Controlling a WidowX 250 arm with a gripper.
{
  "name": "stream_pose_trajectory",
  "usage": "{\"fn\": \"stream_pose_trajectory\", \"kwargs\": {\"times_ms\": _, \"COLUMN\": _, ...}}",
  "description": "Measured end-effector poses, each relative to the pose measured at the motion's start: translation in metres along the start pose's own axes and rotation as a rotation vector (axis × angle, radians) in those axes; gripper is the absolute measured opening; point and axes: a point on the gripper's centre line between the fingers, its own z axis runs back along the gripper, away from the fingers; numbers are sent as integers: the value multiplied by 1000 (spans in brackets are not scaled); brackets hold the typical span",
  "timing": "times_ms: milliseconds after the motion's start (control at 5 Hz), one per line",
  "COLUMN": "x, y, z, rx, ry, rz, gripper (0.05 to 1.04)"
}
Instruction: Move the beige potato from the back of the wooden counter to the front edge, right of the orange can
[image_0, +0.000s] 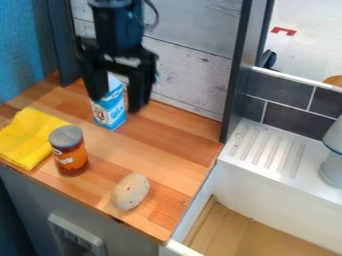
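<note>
The black gripper (118, 100) hangs at the upper left of the view, over the back of the wooden counter. Its two fingers stand apart, so it is open. A blue and white carton (110, 116) stands upright on the counter and shows between and below the fingers; whether they touch it I cannot tell. In front and to the left is a jar (70, 157) with amber-brown contents and a grey lid. An oval, speckled beige object (129, 191) lies near the front edge. A folded yellow cloth (28, 137) lies at the counter's left.
The wooden counter (167, 150) ends at the right beside a white sink (267, 185) with a ridged ledge and a wooden bottom. A pale object (332, 162) stands on the ledge at the far right. A whitish plank wall (194, 55) and a dark upright post (234, 75) bound the back.
</note>
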Motion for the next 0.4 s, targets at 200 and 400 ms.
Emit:
{"fn": "stream_pose_trajectory", "kwargs": {"times_ms": 200, "x": 18, "y": 36, "z": 30, "rx": 33, "ry": -71, "rz": 60, "gripper": 1000}}
{"fn": "stream_pose_trajectory", "kwargs": {"times_ms": 400, "x": 30, "y": 79, "z": 33, "rx": 62, "ry": -61, "rz": 128, "gripper": 1000}}
